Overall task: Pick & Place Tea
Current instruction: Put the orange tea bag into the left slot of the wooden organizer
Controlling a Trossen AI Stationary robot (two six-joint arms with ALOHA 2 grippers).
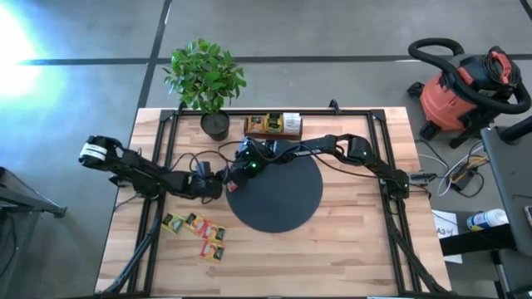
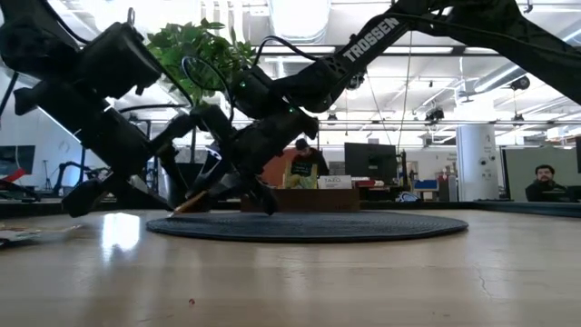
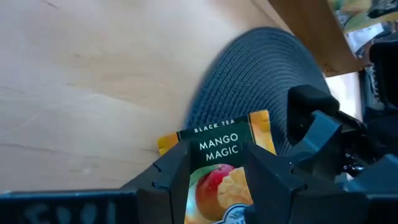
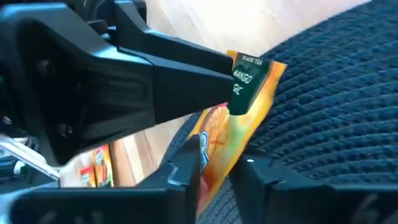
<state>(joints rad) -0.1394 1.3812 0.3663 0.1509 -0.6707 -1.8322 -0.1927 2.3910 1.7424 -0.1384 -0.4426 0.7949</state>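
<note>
Sachets [image 1: 196, 232] of tea lie loose on the table [image 1: 349, 249] at your left front, four of them, near the left arm and well apart from both tools. Going right, you see the left tool [image 3: 214, 171] at the left edge of the black disc [image 1: 278, 199]; it is part open around one sachet, the Mango Magic sachet [image 3: 227, 162], which stands upright between its fingers. The right tool [image 4: 214, 168] meets it there from the other side, its fingers on both sides of the same sachet, but you cannot tell if they already press it. So the sachet lies between the two tools, equally near to both. Farther right and back stands the wooden tray [image 1: 273, 125].
</note>
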